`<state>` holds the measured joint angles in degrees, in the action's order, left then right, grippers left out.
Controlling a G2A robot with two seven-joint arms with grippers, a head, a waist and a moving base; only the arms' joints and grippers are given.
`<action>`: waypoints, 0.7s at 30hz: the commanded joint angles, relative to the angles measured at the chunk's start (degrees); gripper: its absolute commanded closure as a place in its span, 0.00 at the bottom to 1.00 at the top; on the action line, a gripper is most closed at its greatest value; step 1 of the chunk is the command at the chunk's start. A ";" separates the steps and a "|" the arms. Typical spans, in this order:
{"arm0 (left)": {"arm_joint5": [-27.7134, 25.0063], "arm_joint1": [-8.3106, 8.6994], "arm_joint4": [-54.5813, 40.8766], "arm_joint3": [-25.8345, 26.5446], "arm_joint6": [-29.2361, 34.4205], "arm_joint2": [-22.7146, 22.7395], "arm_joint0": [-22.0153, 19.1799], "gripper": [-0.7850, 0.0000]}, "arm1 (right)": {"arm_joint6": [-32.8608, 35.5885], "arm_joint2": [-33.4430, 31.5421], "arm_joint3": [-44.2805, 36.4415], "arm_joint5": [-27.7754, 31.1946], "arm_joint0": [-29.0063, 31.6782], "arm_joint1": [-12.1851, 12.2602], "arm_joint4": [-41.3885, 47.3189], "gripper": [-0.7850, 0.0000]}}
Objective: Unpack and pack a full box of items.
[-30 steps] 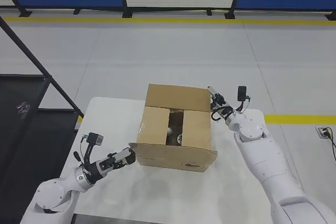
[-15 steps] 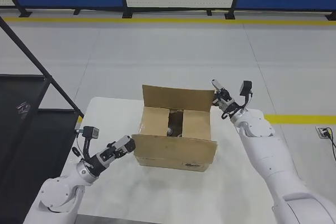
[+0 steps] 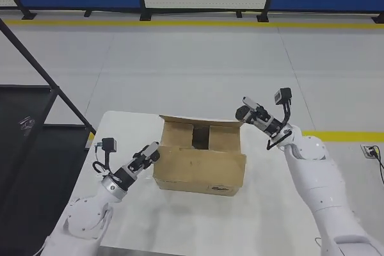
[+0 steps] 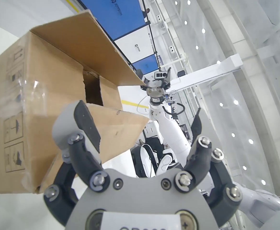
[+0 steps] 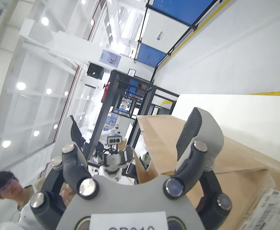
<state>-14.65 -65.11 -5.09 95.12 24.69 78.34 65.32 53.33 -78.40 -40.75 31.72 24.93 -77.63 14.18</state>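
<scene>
The cardboard box [image 3: 200, 168] stands on the white table [image 3: 275, 211], about midway across and close to its far edge; its top is open. The far flap [image 3: 201, 120] stands up; the two inner flaps [image 3: 225, 136] lie lower with a dark gap between them, and what is inside I cannot tell; the near side shows as one broad brown face with a label [image 3: 221, 188] by its bottom edge.

My left gripper [image 3: 151, 153] is at the box's near left corner, just beside the cardboard; my fingers [image 4: 86, 123] are spread wide; in my wrist view the pointed end of a flap lies between them, one of them in front of it; nothing is pinched, and whether it touches I cannot tell.

My right gripper [image 3: 243, 110] is at the far right corner, right by the end of the far flap's top edge; there too I am spread wide, one pad [image 5: 189, 132] over the flap's edge, gripping nothing.

Bare table lies in front of the box toward me, with a strip on either side; behind the box the table edge is near. A black rack [image 3: 25, 128] stands off the table's left edge; open floor lies beyond the far edge, with a yellow line [image 3: 352, 136] on the right.
</scene>
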 commanded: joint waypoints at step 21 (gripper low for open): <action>6.79 -1.73 12.53 -1.34 -9.91 -7.03 -3.45 0.00 | 9.19 4.52 -15.63 -23.61 6.42 1.75 -1.55 0.00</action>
<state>-8.13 -66.75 7.31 93.98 14.98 71.62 62.07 62.47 -74.09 -56.26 8.36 31.23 -75.85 12.26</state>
